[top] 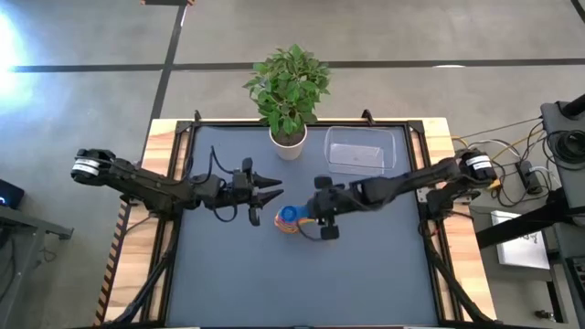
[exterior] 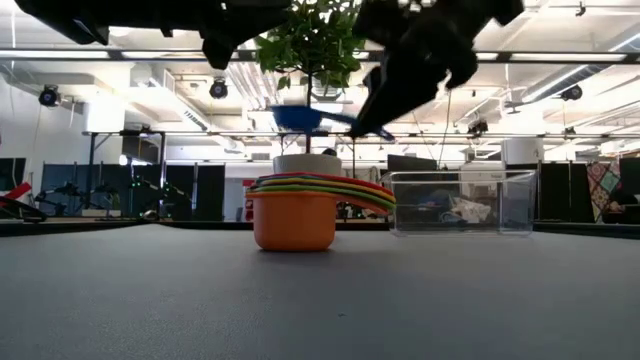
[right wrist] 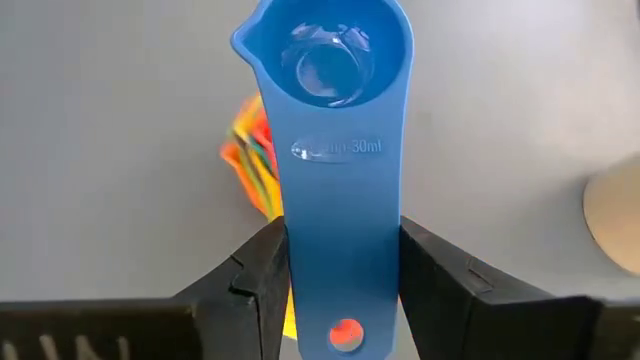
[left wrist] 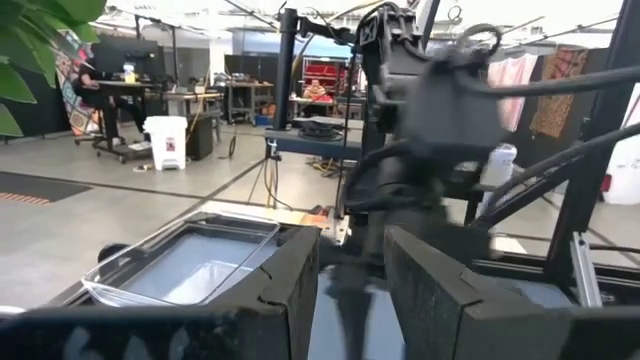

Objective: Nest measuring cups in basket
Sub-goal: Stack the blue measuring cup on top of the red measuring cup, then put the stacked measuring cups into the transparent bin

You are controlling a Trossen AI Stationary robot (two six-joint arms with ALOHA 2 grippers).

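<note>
A blue measuring cup (right wrist: 325,50) hangs in the air over the stack of nested cups (exterior: 300,205), whose orange outer cup rests on the dark mat. My right gripper (right wrist: 340,255) is shut on the blue cup, just right of the stack (top: 291,226). The stack's coloured handles (right wrist: 252,150) show under the cup. My left gripper (top: 271,192) is open and hovers left of the stack, touching nothing. The clear basket (top: 361,151) sits on the mat at the far side, right of the white plant pot. My right gripper pinches the blue cup's flat handle (right wrist: 335,215) between its two fingers, near the free end with the hole. The fingers come from the table's right, slanting down, along the handle. The cup is lifted clear, bowl up and about level (exterior: 300,118), above the stack.
The white plant pot (top: 289,143) with its leafy plant stands at the far edge, left of the basket (exterior: 460,202). The dark mat (top: 302,283) has free room on its near half. Wooden table edges and cables lie to the right.
</note>
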